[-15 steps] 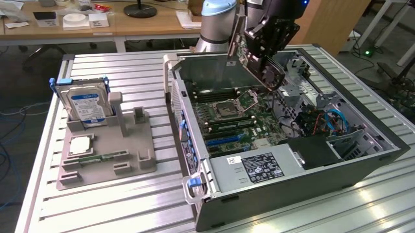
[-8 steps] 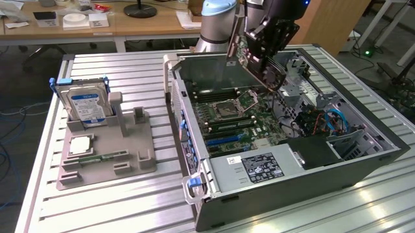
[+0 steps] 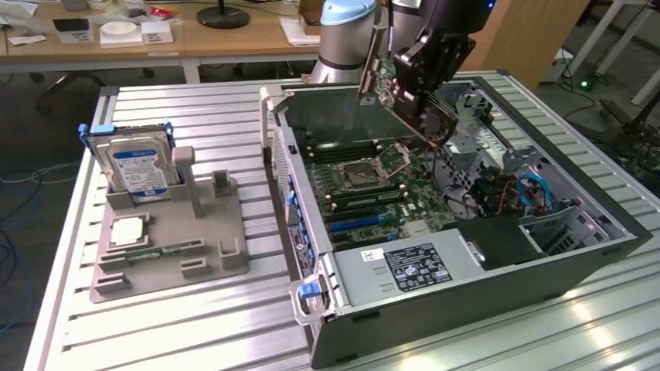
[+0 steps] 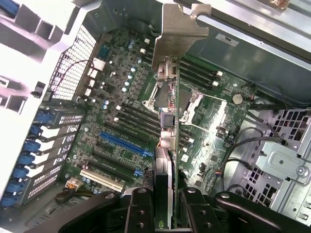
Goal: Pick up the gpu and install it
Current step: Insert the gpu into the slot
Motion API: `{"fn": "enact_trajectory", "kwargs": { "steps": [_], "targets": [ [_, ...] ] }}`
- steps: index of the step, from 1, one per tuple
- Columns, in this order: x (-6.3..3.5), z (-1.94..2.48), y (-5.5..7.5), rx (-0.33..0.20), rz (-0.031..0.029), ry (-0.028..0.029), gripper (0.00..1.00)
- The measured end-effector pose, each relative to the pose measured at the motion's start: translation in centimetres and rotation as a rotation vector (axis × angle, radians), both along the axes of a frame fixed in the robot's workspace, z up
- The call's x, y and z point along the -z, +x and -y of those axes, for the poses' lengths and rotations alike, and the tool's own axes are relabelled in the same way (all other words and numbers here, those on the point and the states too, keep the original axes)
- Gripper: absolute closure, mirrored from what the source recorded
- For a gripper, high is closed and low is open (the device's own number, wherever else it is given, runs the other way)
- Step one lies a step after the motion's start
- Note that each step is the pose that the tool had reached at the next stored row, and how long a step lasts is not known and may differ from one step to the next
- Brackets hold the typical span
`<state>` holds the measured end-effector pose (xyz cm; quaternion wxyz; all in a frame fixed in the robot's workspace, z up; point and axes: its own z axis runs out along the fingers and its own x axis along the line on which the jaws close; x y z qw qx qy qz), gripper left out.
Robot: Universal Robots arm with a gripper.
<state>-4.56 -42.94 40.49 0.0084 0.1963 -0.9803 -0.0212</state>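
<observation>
Black end effector [image 4: 165, 212] is narrowly closed on the gpu [image 3: 390, 86], holding it tilted above the motherboard [image 3: 363, 195] in the open case [image 3: 433, 317]. I'd square its edge over the blue slot [image 4: 124, 143], then lower straight.

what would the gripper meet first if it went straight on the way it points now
The gripper holds the gpu out ahead, so the card's lower edge would likely reach the motherboard first, near the cpu socket; depth is hard to judge.

The motherboard [image 4: 121, 92] is green with a blue slot [image 4: 124, 144]; the gpu [image 4: 165, 124] has a silvery bracket [image 4: 181, 34].
</observation>
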Motion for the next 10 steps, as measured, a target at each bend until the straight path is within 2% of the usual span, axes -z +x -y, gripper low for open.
{"fn": "enact_trajectory", "kwargs": {
  "steps": [10],
  "targets": [
    [0.10,0.42,0.00,-0.048,0.0000,0.0000,0.73]
  ]
}}
